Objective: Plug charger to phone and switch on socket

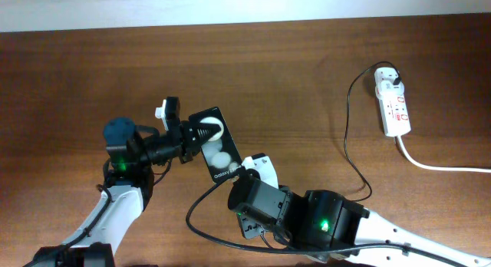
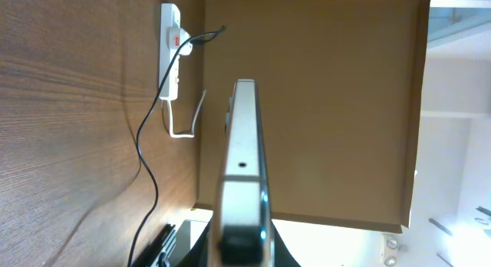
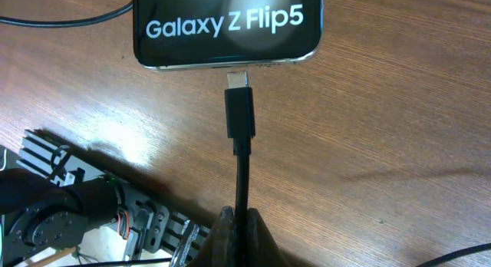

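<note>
Right pincer [image 3: 238,225] clenched on thin black charger cable [image 3: 239,171]. Its connector tip meets the port of the glossy black phone [image 3: 229,25]; metal shows, so judged not seated. Left pincer [image 1: 192,135] grasps phone above brown wooden desk [image 1: 307,60]. Next: straight push in. White power-strip socket [image 1: 393,106], well apart, not yet switched.

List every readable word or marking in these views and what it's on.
"Galaxy Z Flip5": white lettering on the phone screen, right wrist view.
Red markings on the socket: too small to read.
No text visible on the charger.
</note>
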Controlling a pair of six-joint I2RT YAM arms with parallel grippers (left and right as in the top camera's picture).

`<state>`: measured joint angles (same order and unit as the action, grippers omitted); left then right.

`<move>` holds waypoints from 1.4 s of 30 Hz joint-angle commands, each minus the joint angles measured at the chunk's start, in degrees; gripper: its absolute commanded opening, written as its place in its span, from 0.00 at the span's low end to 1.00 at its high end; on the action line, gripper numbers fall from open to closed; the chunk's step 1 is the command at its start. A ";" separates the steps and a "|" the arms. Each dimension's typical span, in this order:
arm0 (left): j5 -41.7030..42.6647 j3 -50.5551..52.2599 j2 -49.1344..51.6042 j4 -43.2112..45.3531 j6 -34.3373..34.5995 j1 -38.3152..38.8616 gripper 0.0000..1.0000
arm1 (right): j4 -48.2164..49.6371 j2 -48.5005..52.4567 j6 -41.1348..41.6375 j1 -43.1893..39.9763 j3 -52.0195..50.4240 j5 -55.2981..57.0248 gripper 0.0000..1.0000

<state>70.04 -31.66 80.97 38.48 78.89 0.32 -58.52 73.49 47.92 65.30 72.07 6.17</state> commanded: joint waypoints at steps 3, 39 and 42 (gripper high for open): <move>-1.03 -0.70 -0.09 0.48 -1.16 0.00 0.00 | -0.15 -1.14 0.61 0.33 -0.50 0.04 0.04; -0.17 -0.68 -0.09 -1.27 -0.33 0.02 0.00 | 2.38 -1.01 0.61 0.31 -0.50 1.81 0.04; -0.35 -0.68 -0.09 -1.25 0.00 0.02 0.00 | 2.36 -1.01 0.61 0.31 -0.50 1.81 0.04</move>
<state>68.62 -31.66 81.01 36.91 78.91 0.27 -56.42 73.45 48.07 65.30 72.07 6.68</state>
